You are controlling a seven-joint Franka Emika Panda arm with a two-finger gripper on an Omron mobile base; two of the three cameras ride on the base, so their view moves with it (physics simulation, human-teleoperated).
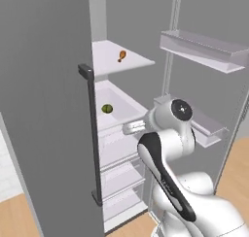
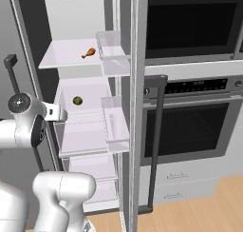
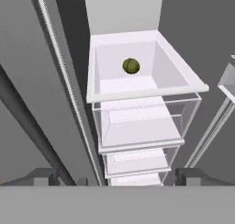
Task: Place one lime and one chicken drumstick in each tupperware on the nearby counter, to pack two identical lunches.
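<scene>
Our jaws stand spread wide with nothing between them, the gripper (image 3: 114, 182) aimed into the open fridge. The lime (image 3: 131, 65) sits far back in the white bin (image 3: 147, 93); the chicken drumstick (image 1: 121, 56) lies one shelf above. Reaching in, we risk clipping the bin's near rim or nudging the round lime so it rolls away.

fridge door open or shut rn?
Open. The fridge door is swung aside, exposing the shelves with the chicken drumstick above and the lime on the shelf below.

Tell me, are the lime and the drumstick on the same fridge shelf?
No, the drumstick lies on the shelf above the lime.
</scene>
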